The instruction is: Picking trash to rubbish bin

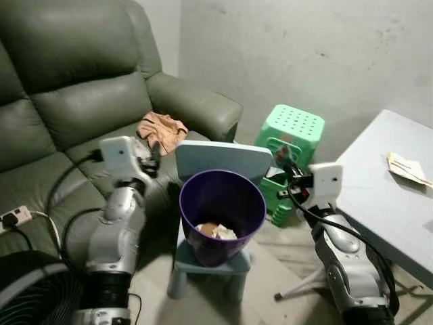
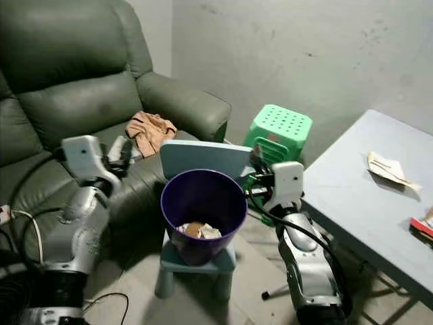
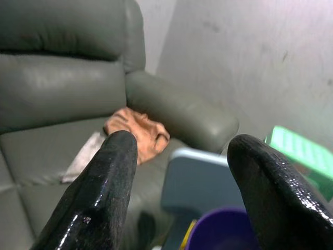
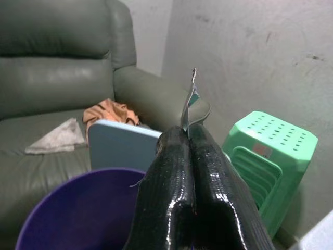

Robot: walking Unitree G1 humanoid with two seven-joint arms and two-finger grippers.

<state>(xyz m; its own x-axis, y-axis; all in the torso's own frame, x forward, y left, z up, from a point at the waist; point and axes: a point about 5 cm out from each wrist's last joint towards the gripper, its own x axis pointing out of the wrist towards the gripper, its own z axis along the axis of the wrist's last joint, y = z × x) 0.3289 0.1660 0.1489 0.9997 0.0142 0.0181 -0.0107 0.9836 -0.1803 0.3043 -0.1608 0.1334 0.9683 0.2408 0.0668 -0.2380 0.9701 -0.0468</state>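
A purple rubbish bin (image 1: 222, 203) stands on the seat of a small blue chair (image 1: 223, 160), with crumpled paper (image 1: 215, 231) lying in its bottom. My right gripper (image 4: 188, 133) is beside the bin's right rim, shut on a thin scrap of wrapper (image 4: 191, 101) that sticks up past the fingertips. Left of the bin, over the sofa seat, my left gripper (image 3: 184, 143) stands open and holds nothing. An orange cloth (image 1: 162, 130) and a grey tissue (image 4: 57, 136) lie on the sofa seat. On the grey table (image 1: 379, 203) at the right lies a crumpled paper (image 1: 408, 168).
A green plastic stool (image 1: 291, 128) stands against the wall behind the right gripper. The dark green sofa (image 1: 74, 101) takes up the left. A fan (image 1: 27, 291) and a power strip (image 1: 13, 217) sit at the lower left. A red item (image 2: 423, 227) lies at the table's right edge.
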